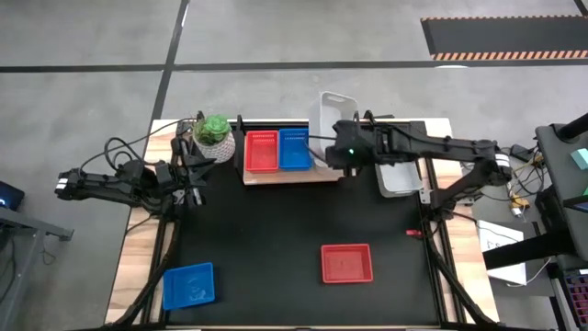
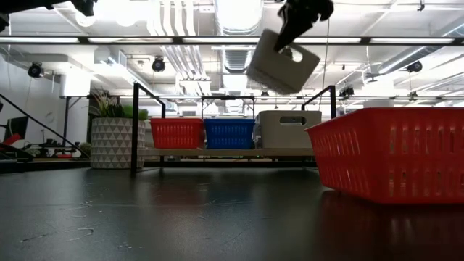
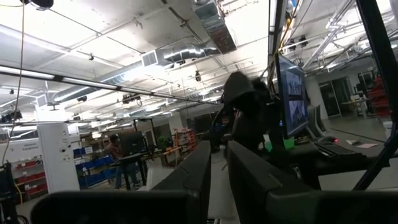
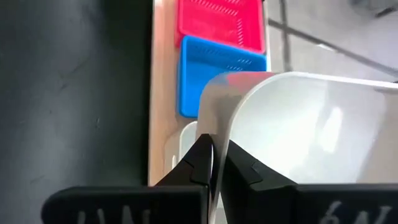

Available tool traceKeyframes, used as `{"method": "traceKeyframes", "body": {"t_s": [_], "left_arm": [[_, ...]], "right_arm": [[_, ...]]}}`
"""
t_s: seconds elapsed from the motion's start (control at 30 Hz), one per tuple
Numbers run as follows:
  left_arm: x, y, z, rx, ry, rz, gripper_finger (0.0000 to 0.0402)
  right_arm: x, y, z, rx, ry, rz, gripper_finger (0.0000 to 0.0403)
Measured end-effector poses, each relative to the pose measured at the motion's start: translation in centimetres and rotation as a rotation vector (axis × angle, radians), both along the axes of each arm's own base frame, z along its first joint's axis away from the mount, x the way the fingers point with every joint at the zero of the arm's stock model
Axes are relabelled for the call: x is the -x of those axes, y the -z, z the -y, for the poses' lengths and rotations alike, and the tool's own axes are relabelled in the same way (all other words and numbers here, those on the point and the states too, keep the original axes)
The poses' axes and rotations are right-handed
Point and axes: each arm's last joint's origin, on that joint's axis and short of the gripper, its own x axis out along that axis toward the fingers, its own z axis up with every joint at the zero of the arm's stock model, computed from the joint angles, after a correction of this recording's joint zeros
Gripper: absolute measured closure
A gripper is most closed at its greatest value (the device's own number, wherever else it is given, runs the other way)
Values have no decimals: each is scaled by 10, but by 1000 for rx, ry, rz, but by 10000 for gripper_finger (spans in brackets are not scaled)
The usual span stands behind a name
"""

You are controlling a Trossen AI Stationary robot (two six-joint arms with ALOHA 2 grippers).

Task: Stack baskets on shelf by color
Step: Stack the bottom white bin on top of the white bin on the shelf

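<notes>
I can read no text, label, brand or number in any view. The monitor in the left wrist view shows only a blur of content, nothing legible from my end. The white marks on the right pincer's housing at the frame's lower edge are cut off and I cannot make them out. The baskets carry no visible print.

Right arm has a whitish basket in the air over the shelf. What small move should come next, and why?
Probably lower it straight down. The right tool is shut on the rim of the whitish basket, which hangs tilted above the shelf. Another whitish basket already sits there beside the blue basket and red basket, so this one likely nests into it.
</notes>
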Motion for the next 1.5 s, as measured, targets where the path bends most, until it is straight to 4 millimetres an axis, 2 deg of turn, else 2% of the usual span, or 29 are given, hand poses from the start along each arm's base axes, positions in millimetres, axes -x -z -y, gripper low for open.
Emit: {"method": "traceKeyframes", "body": {"t_s": [0.37, 0.77, 1.03, 1.5], "left_arm": [[0, 0, 0, -1, 0, -1, 364], [0, 0, 0, -2, 0, -1, 364], [0, 0, 0, -2, -1, -1, 364], [0, 0, 0, -2, -1, 3, 364]], "right_arm": [[-14, 31, 25, -9, 9, -167, 394], [-21, 54, 39, -43, 55, -275, 394], [-22, 61, 40, -72, 93, -313, 394], [-20, 58, 40, -115, 180, -271, 394]]}}
